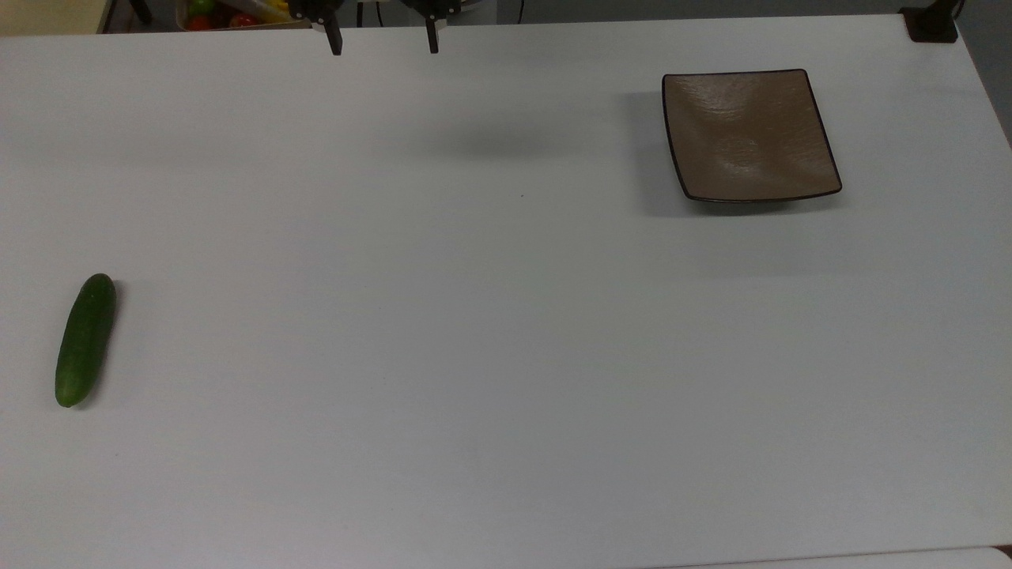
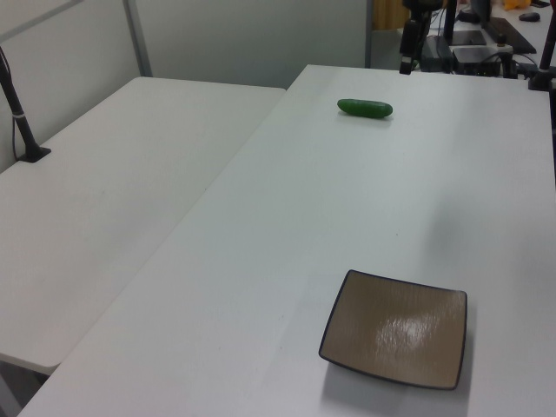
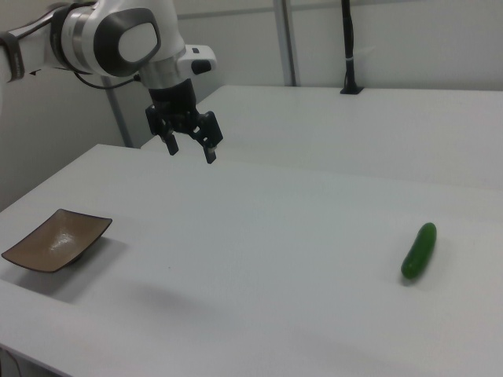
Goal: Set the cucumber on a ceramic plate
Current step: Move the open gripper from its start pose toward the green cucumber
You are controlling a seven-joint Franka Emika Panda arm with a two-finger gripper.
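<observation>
We see the cucumber lying on the white table, well apart from the ceramic plate (which is bare). The gripper hangs above the table between them, fingers spread open, holding nothing.

The arm has glossy white, rounded shells. A large grey circular cap sits on the side of the joint nearest the wrist. Dark grey bands separate the segments, and a black ring shows at the joint toward the right view's left edge. A thin dark cable runs along the underside of the arm. The wrist carries a small white block with a dark mark on its face. The end effector is black, with a blocky body and two slim black fingers, parted with a clear gap.
</observation>
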